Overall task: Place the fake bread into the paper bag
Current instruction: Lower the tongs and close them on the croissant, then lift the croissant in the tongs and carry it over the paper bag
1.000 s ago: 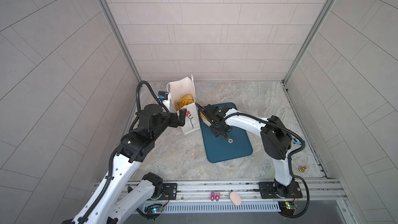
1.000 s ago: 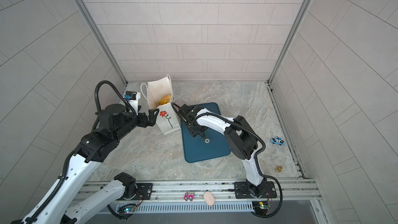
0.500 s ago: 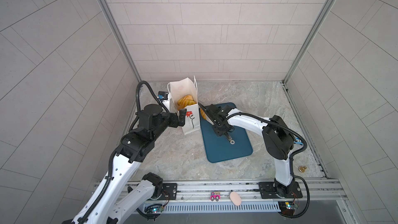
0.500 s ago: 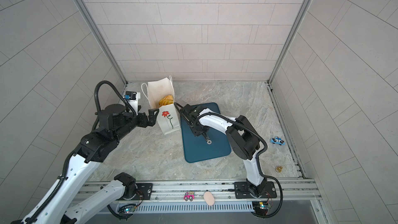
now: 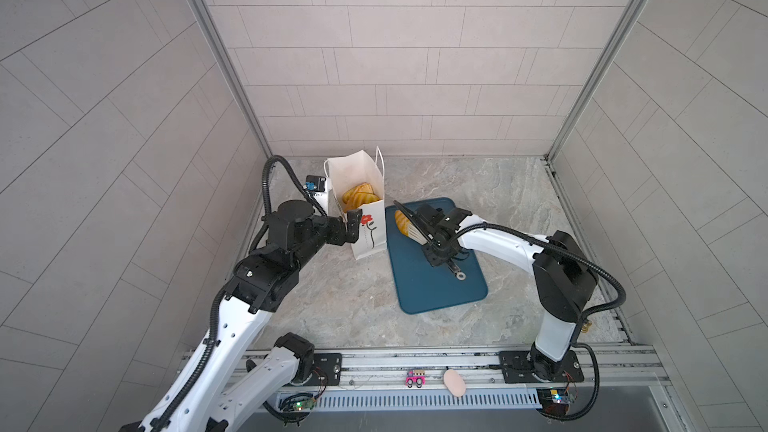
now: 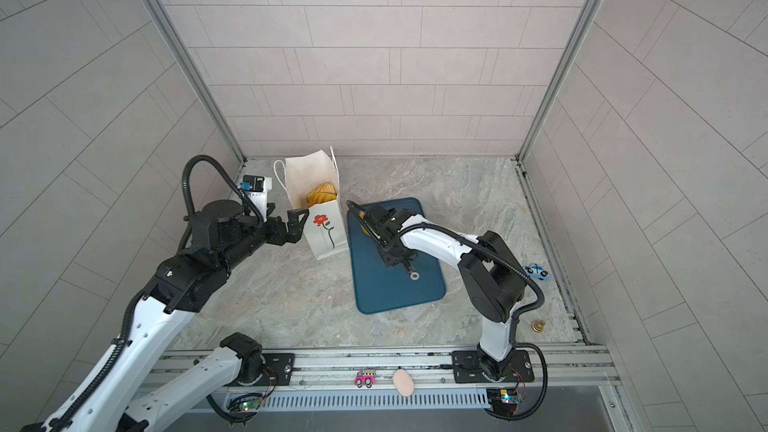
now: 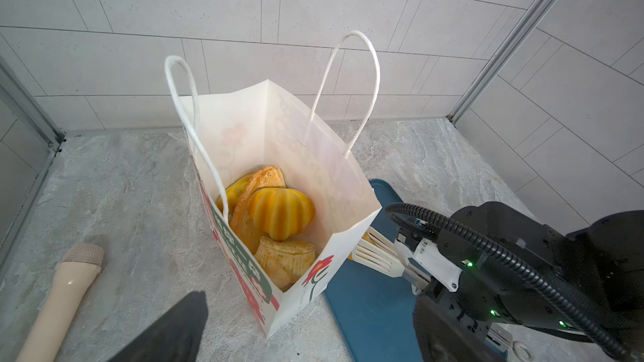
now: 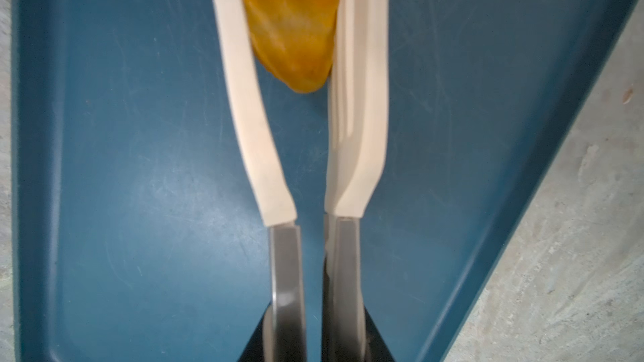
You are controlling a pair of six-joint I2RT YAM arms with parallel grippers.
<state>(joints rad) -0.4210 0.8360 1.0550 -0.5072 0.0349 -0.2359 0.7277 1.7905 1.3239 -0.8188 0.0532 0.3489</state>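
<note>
Your right gripper point(image 8: 314, 339) squeezes the tongs point(image 8: 259, 154) by their metal handles. That makes the white tips pinch a yellow croissant point(image 8: 296, 22) at the far left corner of the blue tray point(image 5: 440, 297), ready to lift. A second ago the tips stood wider apart. Your left gripper point(image 5: 344, 227) stays wide open and empty beside the paper bag point(image 7: 296, 141), maybe to steady it. Other fake bread point(image 7: 278, 212) already lies inside.

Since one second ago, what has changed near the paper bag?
The right gripper has shifted slightly away from the white paper bag and squeezed the cream silicone tongs shut on the striped golden-yellow toy pastry on the blue plastic tray. The open left gripper stayed put, while the bag's top and the pastries inside shifted slightly right.
</note>
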